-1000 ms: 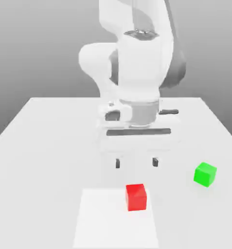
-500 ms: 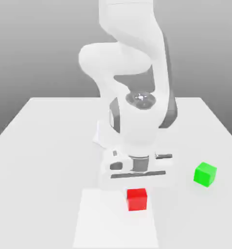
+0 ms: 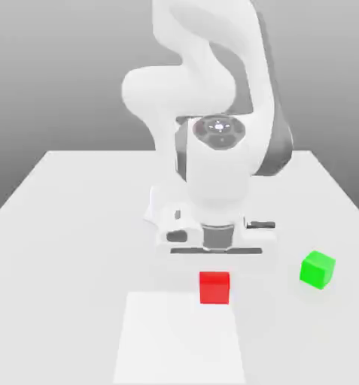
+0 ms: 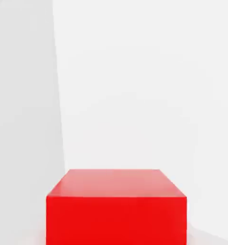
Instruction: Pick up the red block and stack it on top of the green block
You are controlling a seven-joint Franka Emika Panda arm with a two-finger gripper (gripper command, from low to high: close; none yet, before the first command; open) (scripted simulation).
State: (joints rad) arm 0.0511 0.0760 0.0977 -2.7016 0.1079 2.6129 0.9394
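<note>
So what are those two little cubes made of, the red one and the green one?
Hard to tell. The red cube and green cube both look like plain matte plastic or painted wood: flat even color, crisp edges, no grain, no glare.

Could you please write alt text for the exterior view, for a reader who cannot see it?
A white robot arm bends down over a white table, with a red block directly under its hand. A green block sits apart on the table, toward the exterior view's right.

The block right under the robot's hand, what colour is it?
Plain bright red. The red block shows best in the hand view.
</note>
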